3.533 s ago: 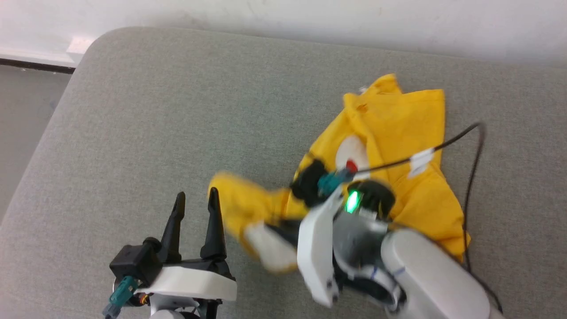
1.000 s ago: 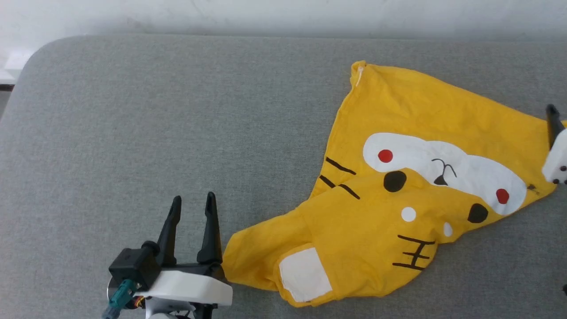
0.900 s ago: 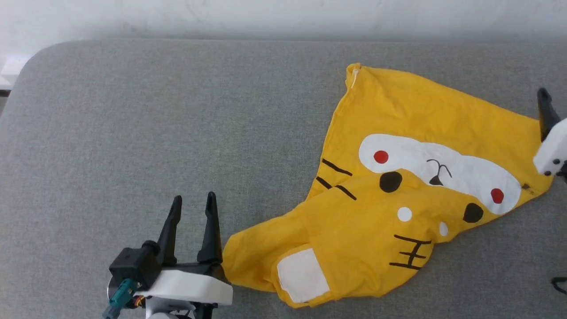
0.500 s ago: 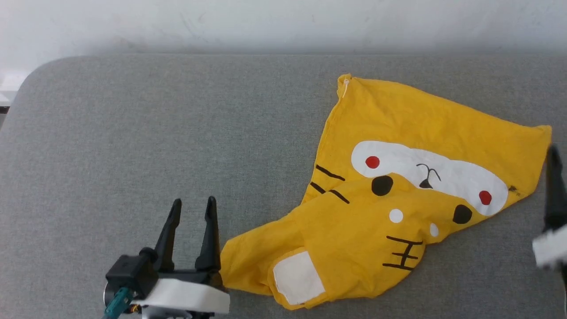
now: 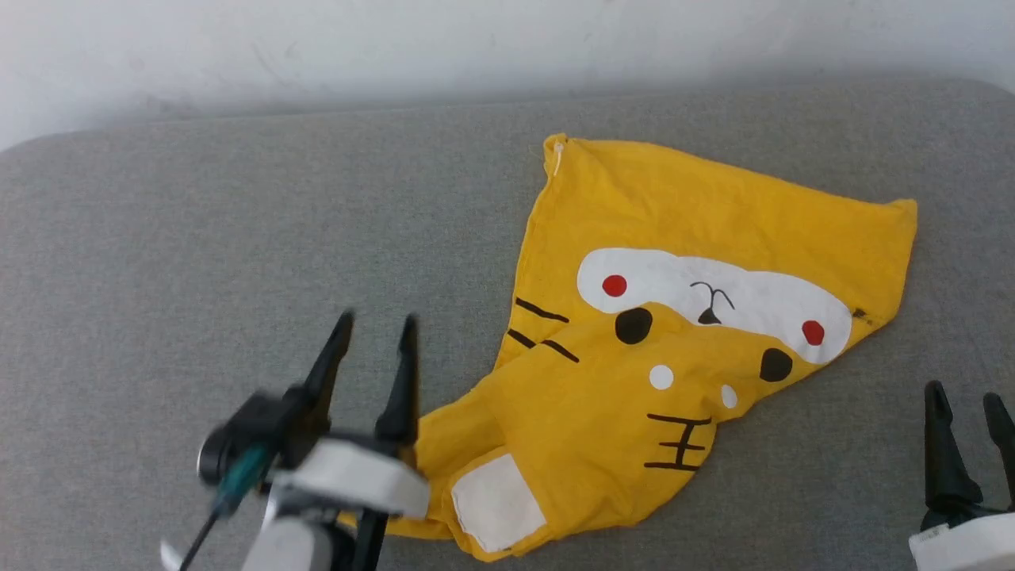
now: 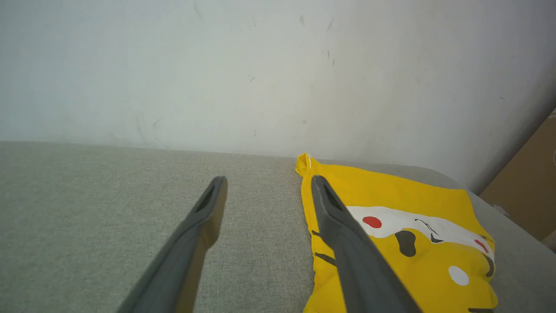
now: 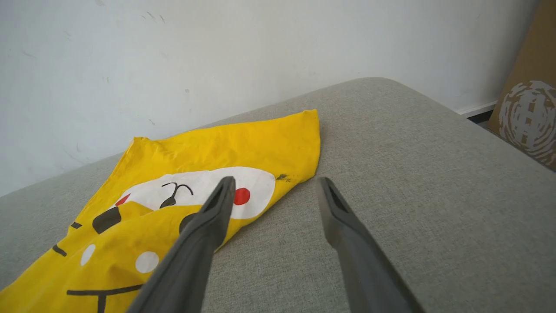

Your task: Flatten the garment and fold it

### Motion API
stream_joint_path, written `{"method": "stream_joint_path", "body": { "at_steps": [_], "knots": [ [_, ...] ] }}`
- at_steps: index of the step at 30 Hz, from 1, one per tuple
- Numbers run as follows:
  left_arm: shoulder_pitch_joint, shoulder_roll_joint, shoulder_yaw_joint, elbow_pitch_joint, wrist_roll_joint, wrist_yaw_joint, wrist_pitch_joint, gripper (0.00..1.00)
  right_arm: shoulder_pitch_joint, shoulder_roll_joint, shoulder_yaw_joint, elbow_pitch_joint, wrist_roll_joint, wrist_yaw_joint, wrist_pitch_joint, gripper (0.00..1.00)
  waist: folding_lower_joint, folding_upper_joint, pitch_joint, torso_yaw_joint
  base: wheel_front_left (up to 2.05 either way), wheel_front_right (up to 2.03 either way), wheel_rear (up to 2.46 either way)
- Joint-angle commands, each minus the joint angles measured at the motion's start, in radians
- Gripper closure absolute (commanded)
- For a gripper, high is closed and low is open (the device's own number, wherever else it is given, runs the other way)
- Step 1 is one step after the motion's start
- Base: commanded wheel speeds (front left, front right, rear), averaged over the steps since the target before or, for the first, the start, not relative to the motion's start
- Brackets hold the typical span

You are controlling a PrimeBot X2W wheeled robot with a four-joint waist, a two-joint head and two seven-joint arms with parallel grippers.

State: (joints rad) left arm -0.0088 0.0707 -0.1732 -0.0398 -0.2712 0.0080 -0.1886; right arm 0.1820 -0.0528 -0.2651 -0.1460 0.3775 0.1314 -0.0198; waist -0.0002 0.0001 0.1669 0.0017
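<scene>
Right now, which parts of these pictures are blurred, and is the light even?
Head view: the left jaws are smeared by motion, while the garment lies sharp. Left wrist view: the wall darkens toward the right. Right wrist view: the garment's print is crisp, the right jaws soft. No glare anywhere.

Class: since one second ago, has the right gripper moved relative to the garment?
Yes. The right gripper has drawn back from the right corner of the garment toward the robot, now open over the cushion.
</scene>
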Motion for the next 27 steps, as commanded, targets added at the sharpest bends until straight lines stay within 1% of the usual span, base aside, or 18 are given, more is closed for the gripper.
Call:
{"method": "stream_joint_path", "body": {
  "at_steps": [1,6,11,14,18,26,27],
  "knots": [
    [-0.081,0.017,-0.021,0.009,0.027,-0.016,0.042,0.00,-0.024,0.002,0.002,-0.005,-0.007,-0.001,-0.007,0.00,0.0002,-0.0001,0.024,-0.013,0.00,0.00,0.00],
    [-0.330,0.037,-0.121,0.086,0.080,-0.077,0.250,0.00,-0.050,0.002,0.014,-0.018,-0.005,-0.001,-0.007,0.00,0.0002,-0.0001,0.080,-0.023,0.00,0.00,0.00],
    [-0.544,0.020,-0.197,0.212,0.084,-0.107,0.439,0.00,-0.085,0.003,0.027,-0.039,0.001,-0.001,-0.002,0.00,0.0002,-0.0001,0.158,-0.040,0.00,0.00,0.00],
    [-0.630,0.008,-0.216,0.299,0.084,-0.105,0.510,0.00,-0.105,0.003,0.037,-0.050,0.004,-0.001,0.002,0.00,0.0002,-0.0001,0.194,-0.056,0.00,0.00,0.00],
    [-0.698,-0.001,-0.229,0.412,0.086,-0.083,0.575,0.00,-0.128,0.003,0.048,-0.056,0.009,-0.001,0.006,0.00,0.0002,-0.0001,0.232,-0.082,0.00,0.00,0.00],
    [-0.717,-0.009,-0.238,0.581,0.065,-0.045,0.662,0.00,-0.143,0.003,0.069,-0.026,0.020,-0.001,0.002,0.00,0.0002,-0.0001,0.251,-0.119,0.00,0.00,0.00],
    [-0.715,-0.009,-0.240,0.597,0.063,-0.042,0.674,0.57,-0.143,0.003,0.070,-0.023,0.020,-0.001,0.001,0.00,0.0002,-0.0001,0.249,-0.122,0.00,0.00,0.00]
  ]
}}
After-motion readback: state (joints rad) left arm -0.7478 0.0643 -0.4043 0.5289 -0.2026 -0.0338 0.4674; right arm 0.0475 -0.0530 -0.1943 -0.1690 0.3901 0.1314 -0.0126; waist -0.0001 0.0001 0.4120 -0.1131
